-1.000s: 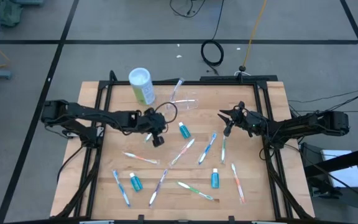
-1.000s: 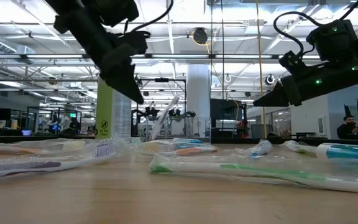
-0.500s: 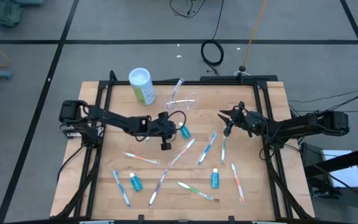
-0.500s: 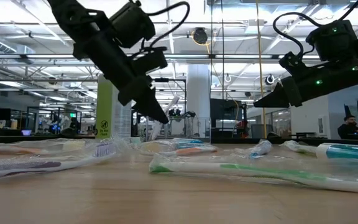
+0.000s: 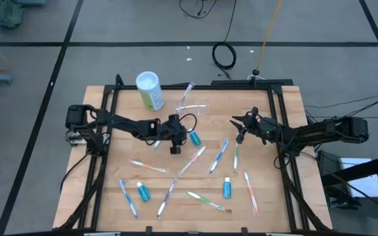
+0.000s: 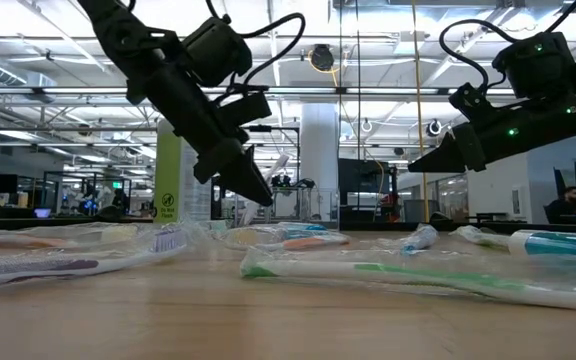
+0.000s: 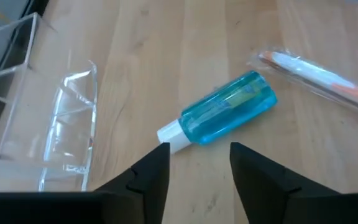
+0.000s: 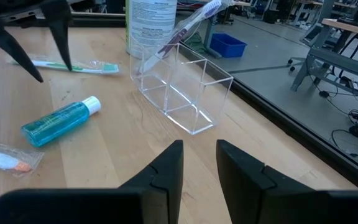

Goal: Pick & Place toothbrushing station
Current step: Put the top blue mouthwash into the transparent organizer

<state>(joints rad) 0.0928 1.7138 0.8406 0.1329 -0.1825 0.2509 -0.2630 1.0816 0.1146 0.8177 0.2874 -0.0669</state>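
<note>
My left claw [image 7: 194, 163] hangs with jaws parted just above the blue tube's [image 7: 227, 116] white cap; I should settle lower, straddle the tube squarely, then close; my right claw [image 8: 197, 163] waits empty, slightly parted, to the right; the toothbrushing station [image 5: 194, 107] stands beyond, near the desk's [image 5: 287, 196] far edge.

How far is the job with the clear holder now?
Done: one toothbrush leans in the clear holder. In hand: the open left pincer hovers by a blue bottle, gripping nothing. Left: the other toothbrushes and bottles on the table.
</note>
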